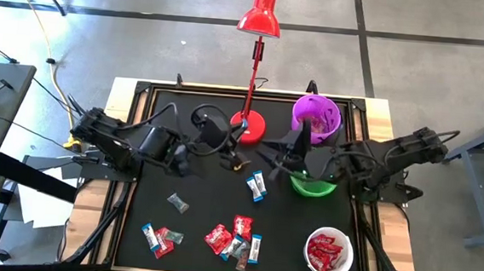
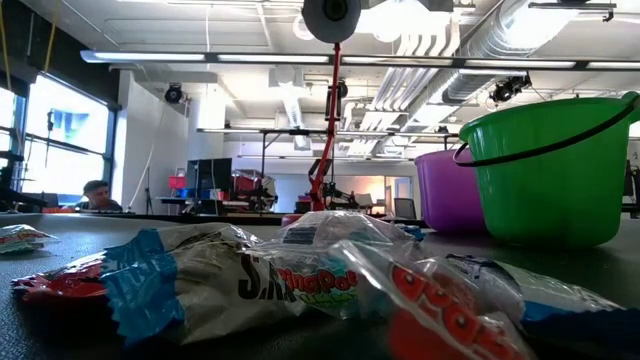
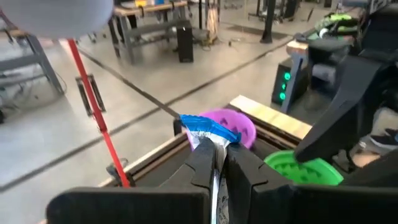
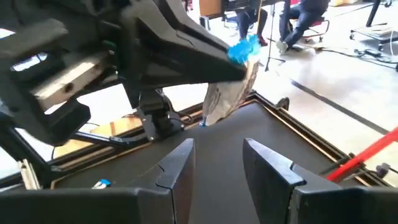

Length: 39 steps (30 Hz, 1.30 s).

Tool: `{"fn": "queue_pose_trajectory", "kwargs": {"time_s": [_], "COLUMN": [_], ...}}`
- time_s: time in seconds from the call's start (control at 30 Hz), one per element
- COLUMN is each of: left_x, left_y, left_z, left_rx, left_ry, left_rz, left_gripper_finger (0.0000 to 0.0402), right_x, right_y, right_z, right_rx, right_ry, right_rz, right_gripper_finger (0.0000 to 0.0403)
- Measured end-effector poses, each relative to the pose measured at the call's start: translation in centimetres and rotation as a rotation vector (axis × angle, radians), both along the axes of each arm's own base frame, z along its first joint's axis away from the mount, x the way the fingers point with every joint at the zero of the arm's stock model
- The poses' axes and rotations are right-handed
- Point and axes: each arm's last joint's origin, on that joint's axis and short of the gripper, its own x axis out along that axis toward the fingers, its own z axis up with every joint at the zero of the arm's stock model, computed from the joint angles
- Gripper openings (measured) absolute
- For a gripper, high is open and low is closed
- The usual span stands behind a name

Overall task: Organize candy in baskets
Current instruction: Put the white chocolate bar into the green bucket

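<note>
Left gripper (image 3: 216, 163) pinched on blue-and-white candy (image 3: 208, 129) for basket drop; right gripper (image 4: 216, 160) fingers apart, empty.

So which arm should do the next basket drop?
Left. The left gripper is already shut on a blue-and-white candy, with the purple basket just ahead. The right gripper is open and empty.

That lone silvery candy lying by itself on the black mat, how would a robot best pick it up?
Judging from above: come straight down on the silvery candy and pinch across its narrow middle. It lies flat and slanted, apart from other sweets, so fingers would turn to straddle its short width. The right gripper is open; the left gripper already holds a blue-and-white candy.
</note>
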Motion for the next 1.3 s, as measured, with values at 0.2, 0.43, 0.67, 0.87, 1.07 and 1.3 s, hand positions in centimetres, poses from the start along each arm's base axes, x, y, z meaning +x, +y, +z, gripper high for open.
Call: {"fn": "queue_pose_trajectory", "kwargs": {"time_s": [0.2,0.43,0.67,0.87,1.07,1.3], "left_x": [0.3,0.8,0.9,0.9,1.1,1.1], "left_y": [-0.1,-0.3,-0.4,-0.4,-0.5,-0.6], "left_z": [1.2,1.7,1.9,2.0,2.3,2.4], "left_rx": [0.028,0.011,0.002,-0.008,-0.038,-0.067], "left_ry": [-0.067,-0.111,-0.131,-0.146,-0.187,-0.218], "left_rz": [0.01,-0.056,-0.062,-0.072,-0.11,-0.121], "left_gripper_finger": [0.0008,0.0008,0.0008,0.0008,0.0008,0.0008], "right_x": [0.6,0.9,0.9,1.1,1.1,1.2], "right_y": [-1.3,-2.1,-2.0,-1.7,-1.9,-1.8], "right_z": [0.3,0.6,0.8,1.0,1.2,1.5], "right_rx": [0.006,0.009,0.018,0.033,0.028,-0.001], "right_ry": [-0.026,-0.058,-0.071,-0.092,-0.102,-0.127], "right_rz": [-0.016,-0.039,-0.012,0.063,0.054,0.065], "right_gripper_finger": [0.0128,0.0128,0.013,0.0154,0.0179,0.0184]}}
